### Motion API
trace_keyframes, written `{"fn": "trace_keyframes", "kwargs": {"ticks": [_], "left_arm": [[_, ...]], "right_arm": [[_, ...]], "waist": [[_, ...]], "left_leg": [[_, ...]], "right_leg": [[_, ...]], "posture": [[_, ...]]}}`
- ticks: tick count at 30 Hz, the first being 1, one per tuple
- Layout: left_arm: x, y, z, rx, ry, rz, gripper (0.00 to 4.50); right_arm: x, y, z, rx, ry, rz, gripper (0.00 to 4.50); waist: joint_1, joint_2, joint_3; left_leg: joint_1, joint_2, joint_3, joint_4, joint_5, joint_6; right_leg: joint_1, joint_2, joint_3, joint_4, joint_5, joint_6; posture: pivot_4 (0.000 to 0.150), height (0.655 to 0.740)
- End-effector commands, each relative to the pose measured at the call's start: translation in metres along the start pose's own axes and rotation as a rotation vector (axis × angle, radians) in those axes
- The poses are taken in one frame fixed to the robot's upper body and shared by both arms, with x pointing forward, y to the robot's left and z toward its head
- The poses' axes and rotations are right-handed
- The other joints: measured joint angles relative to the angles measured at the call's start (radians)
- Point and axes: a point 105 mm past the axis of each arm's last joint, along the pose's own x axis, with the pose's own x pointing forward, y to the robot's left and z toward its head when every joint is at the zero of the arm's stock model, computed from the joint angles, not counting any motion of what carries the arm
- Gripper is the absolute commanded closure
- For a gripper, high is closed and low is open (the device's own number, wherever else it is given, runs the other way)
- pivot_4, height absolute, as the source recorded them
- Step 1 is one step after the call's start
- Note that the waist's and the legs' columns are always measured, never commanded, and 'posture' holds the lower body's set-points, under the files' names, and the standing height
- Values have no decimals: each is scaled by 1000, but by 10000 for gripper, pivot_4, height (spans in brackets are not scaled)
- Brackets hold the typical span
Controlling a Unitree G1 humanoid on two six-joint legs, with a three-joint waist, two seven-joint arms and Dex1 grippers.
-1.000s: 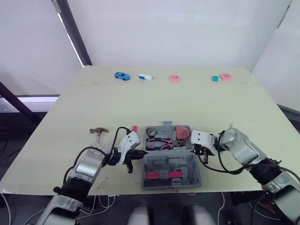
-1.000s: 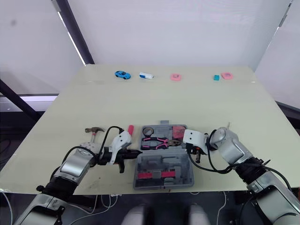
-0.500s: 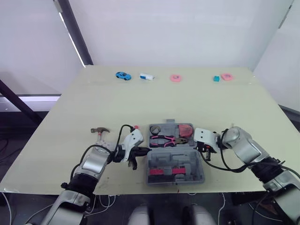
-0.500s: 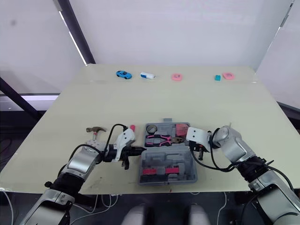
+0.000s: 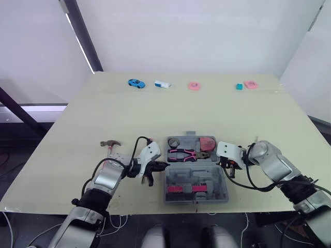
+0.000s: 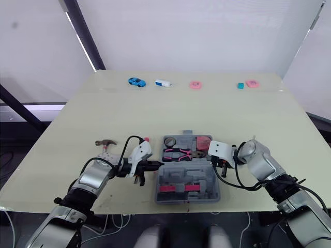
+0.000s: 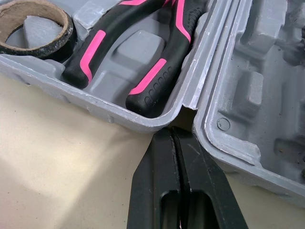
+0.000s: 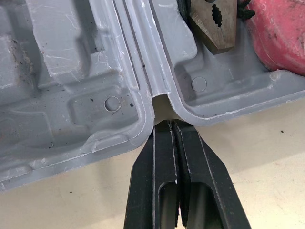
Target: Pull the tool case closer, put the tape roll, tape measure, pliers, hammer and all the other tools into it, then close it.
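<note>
left gripper (image 7: pixel 172 136): fingers pressed together with nothing between them; tips sit at the hinge notch on the robot's left side of the tool case (image 5: pixel 195 168), touching its rim.
right gripper (image 8: pixel 167 125): fingers likewise closed flat on each other, empty; tips are in the matching hinge notch on the case's right side.
tool case: lies open and flat on the table (image 5: pixel 170 113), near the front edge, between the two grippers.
far half: holds the tape roll (image 5: pixel 173 142) at its left end, the pliers (image 5: pixel 182 153) across the middle with pink-and-black handles pointing left, and the reddish-pink tape measure (image 5: pixel 207 142) at its right end.
near half: grey moulded recesses, with a pink strip (image 5: pixel 181 189) lying in one of them.
hammer: (image 5: pixel 109 145) on the table left of the case, outside it, close by the left arm.
pink-ended tool: (image 5: pixel 149 140) just beyond the left gripper's housing and mostly hidden by it; its kind cannot be told.
far edge: a blue toy car (image 5: pixel 135 83), a white and blue block (image 5: pixel 161 84), a pink ring (image 5: pixel 194 86), a teal block (image 5: pixel 238 87) and a pink piece (image 5: pixel 250 84), well apart from the case.
</note>
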Motion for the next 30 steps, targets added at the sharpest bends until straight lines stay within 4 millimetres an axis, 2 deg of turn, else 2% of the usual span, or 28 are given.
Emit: {"fn": "trace_keyframes", "kwargs": {"ticks": [1,30], "left_arm": [[5,-3,12,53,-28,-27,44255],[1,9,7,73,-21,40,44255]], "right_arm": [[-5,-1,12,-28,-43,-11,44320],[0,-8,22,-32,-92,-65,44320]], "waist": [[0,0,0],[-10,0,0]], "left_leg": [[0,0,0,0,0,0],[1,0,0,0,0,0]], "right_leg": [[0,0,0,0,0,0],[0,0,0,1,0,0]], "posture": [[1500,7400],[1500,7400]]}}
